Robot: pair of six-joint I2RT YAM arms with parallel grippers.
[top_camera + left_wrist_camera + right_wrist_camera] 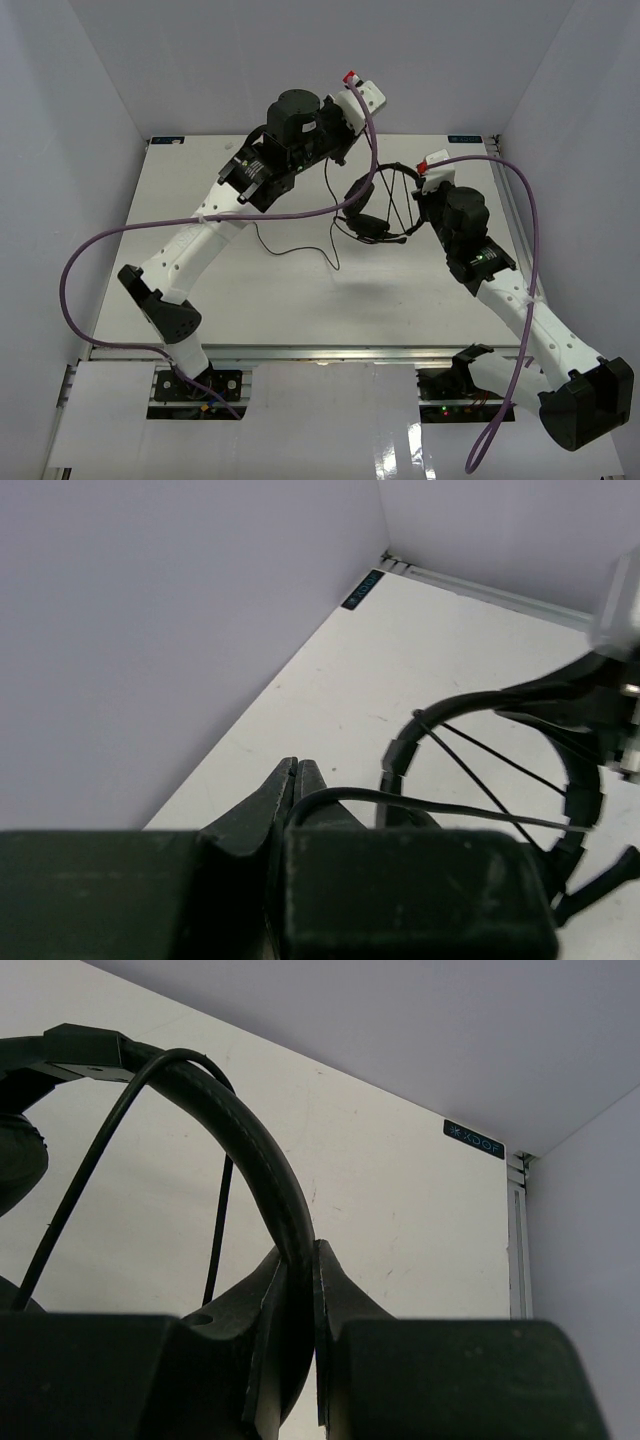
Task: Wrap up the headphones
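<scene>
Black headphones (385, 205) raised over the table (300, 300), right tool (298, 1260) clamped on the headband (250, 1150), left tool (298, 770) closed, seemingly pinching the cord (430, 805), purple cable (100, 250) looping past the left arm.

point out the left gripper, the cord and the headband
left gripper (298, 766): left wrist view, between its closed fingertips
cord (440, 805): left wrist view, on the thin run leading away from that gripper
headband (265, 1185): right wrist view, on the middle of the thick arch
</scene>
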